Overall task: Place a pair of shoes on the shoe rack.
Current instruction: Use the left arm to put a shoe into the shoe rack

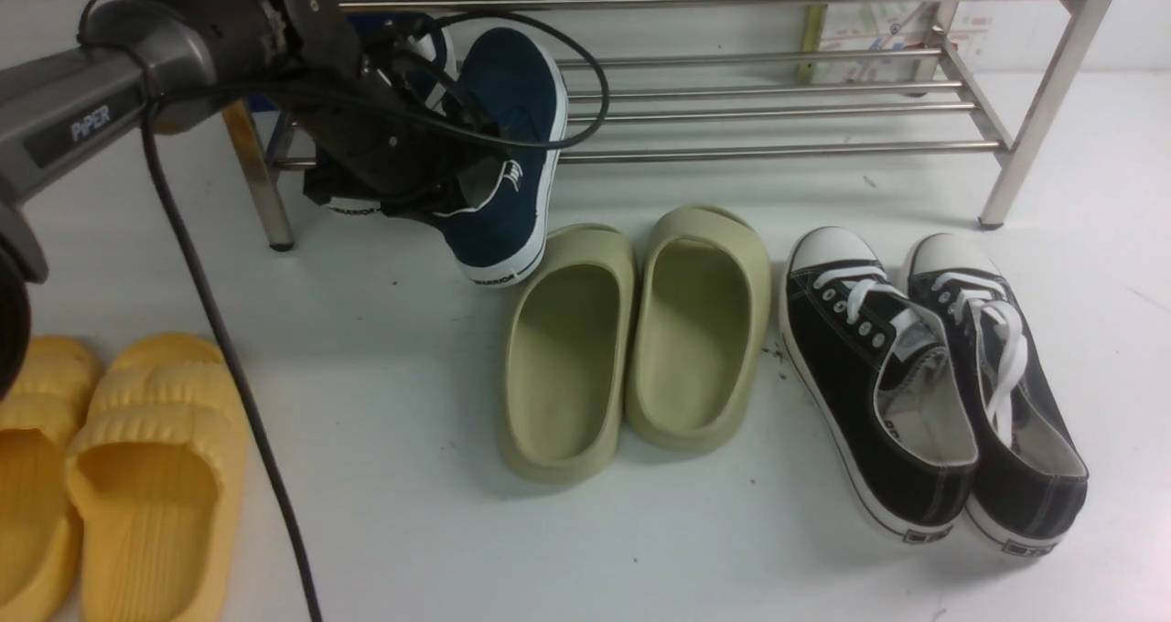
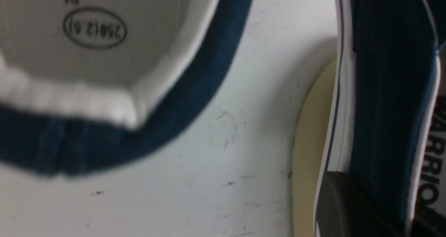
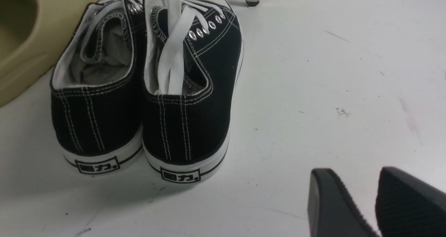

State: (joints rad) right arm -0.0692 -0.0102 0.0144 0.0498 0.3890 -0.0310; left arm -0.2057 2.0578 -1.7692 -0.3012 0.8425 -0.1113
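Navy canvas, white-soled slip-on sneaker: my left tool is clamped on its side wall; it is held up just right of its mate, toe towards the steel-tube rack, heel hanging down, as I carry it to the rack.

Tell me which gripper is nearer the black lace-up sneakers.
Right. The right gripper hovers close beside the black lace-up sneakers; the left gripper is farther off, at the navy slip-on by the rack's left end.
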